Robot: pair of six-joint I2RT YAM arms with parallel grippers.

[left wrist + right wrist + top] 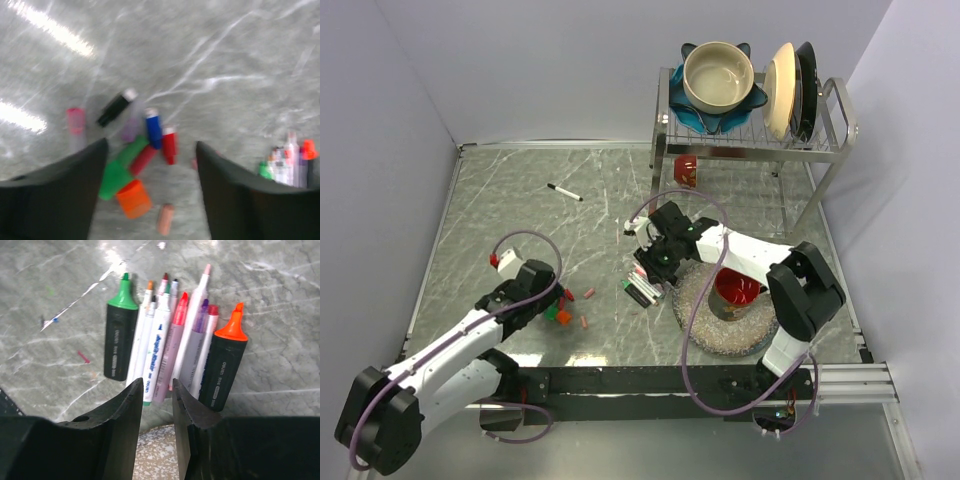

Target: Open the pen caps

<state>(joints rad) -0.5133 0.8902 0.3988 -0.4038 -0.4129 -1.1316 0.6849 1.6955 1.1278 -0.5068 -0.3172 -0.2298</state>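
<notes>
Red cup [735, 290] on mat [702, 328] beside markers [165, 345] | left jaws apart | right jaws narrowly apart

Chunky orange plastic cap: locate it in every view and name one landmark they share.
Top external: chunky orange plastic cap lies lower left of centre.
Left wrist: the cap sits low, left of centre.
Right wrist: not in it.
Shared landmark: the row of uncapped markers.
</notes>
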